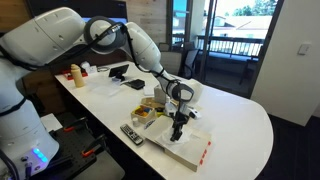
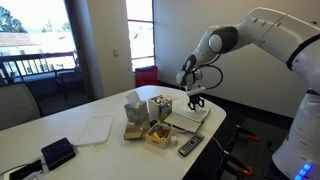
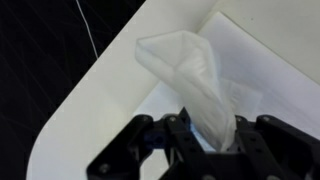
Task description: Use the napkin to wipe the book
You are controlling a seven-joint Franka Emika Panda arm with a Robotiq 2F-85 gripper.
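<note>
My gripper is shut on the napkin, a thin off-white sheet that hangs from the jaws in the wrist view. In both exterior views the gripper hovers just above the book. The book is a large flat white book with red-orange marks at its near edge. It lies on the white table and also shows in an exterior view and under the napkin in the wrist view. The napkin is hard to make out in the exterior views.
A dark remote lies beside the book. A wooden box and a tissue box stand close by. Flat white papers and a black device lie further along the table. The table edge is near.
</note>
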